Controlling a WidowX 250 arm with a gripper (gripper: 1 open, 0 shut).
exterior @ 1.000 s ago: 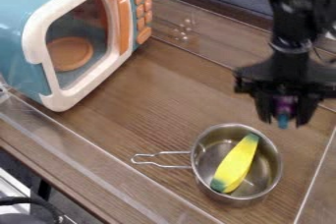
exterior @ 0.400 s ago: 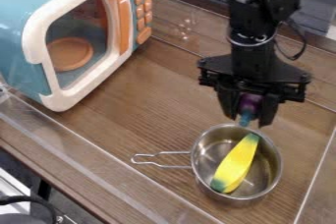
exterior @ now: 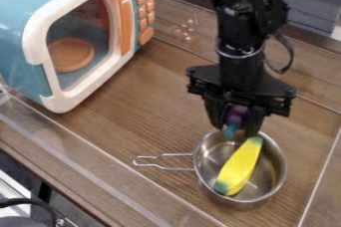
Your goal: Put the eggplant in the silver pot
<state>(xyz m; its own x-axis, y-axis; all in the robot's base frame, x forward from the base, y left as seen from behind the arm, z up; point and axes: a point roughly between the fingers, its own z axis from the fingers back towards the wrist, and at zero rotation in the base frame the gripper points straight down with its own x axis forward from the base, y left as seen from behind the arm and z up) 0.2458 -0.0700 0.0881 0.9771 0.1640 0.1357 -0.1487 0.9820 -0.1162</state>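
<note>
My gripper (exterior: 236,126) points straight down just above the far rim of the silver pot (exterior: 241,165). Its fingers are shut on the purple eggplant (exterior: 234,121), which shows as a dark purple end with a bit of green between them. The pot sits at the front of the wooden table, its wire loop handle (exterior: 163,160) sticking out to the left. A yellow-green oblong toy (exterior: 241,165) lies inside the pot.
A teal-and-white toy microwave (exterior: 74,34) stands with its see-through door shut at the back left. A clear plastic wall (exterior: 80,151) borders the table's front edge. Bare wood lies between the microwave and the pot.
The arm has carried the eggplant left and down, from the right side of the table to just over the pot's far rim.
</note>
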